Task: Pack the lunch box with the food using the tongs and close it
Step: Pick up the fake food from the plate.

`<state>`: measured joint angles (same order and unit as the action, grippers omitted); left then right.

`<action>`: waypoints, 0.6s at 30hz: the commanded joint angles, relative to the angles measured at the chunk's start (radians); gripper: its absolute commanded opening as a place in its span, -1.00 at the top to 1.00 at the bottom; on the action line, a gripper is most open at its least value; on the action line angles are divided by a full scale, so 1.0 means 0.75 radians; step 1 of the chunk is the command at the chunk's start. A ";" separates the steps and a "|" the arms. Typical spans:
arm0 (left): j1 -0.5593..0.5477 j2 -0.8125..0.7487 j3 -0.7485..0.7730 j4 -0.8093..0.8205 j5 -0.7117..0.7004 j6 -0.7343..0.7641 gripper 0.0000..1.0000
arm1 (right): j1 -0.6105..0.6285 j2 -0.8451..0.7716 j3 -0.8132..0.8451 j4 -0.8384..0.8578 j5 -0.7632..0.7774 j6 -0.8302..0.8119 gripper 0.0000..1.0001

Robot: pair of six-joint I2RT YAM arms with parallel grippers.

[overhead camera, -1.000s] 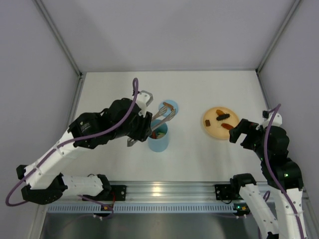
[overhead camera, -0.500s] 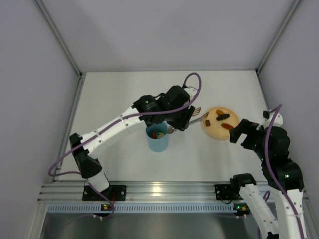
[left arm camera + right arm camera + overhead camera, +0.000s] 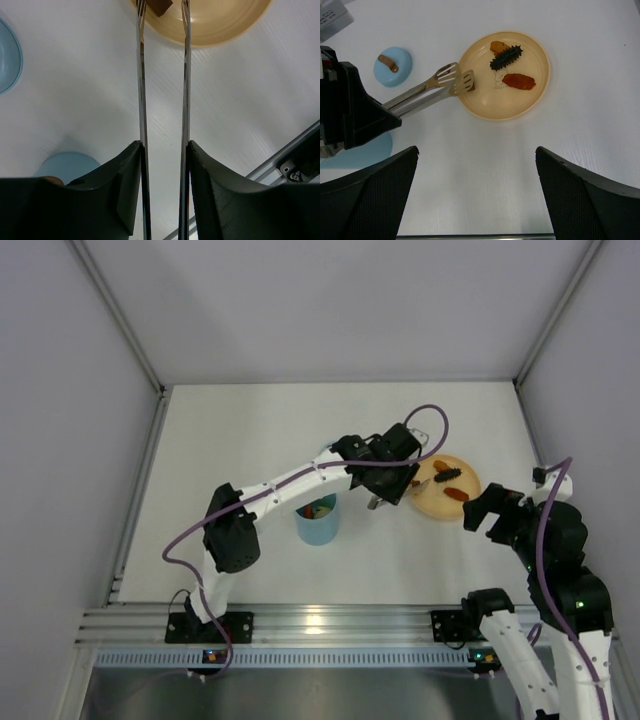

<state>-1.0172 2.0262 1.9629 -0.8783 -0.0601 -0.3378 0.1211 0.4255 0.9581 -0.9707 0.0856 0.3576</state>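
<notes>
Silvery tongs (image 3: 420,93), clamped in your left jaws, point right, long axis across the table (image 3: 250,440), tips straddling a brown piece (image 3: 160,6) on the plate (image 3: 520,107). Your right jaws stand wide apart.

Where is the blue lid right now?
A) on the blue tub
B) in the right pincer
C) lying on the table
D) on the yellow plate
C: the lid lies flat on the white table, handle up, apart from the open tub.

The tongs (image 3: 427,89) look like shiny metal, the plate (image 3: 522,107) smooth and glossy, the lid (image 3: 401,71) matt plastic, the table (image 3: 485,165) matt.
</notes>
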 commanded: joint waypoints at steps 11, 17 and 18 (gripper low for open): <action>-0.008 0.115 0.164 0.036 -0.108 -0.022 0.08 | -0.016 -0.032 0.052 -0.041 0.045 -0.029 -0.99; -0.006 0.145 0.185 0.005 -0.100 -0.022 0.08 | -0.014 -0.036 0.060 -0.052 0.045 -0.029 -0.99; -0.008 0.150 0.185 0.001 -0.096 -0.022 0.08 | -0.014 -0.036 0.060 -0.052 0.045 -0.029 -0.99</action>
<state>-1.0183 2.1239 2.0525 -0.8829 -0.1242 -0.3454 0.1211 0.4103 0.9588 -0.9833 0.1074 0.3481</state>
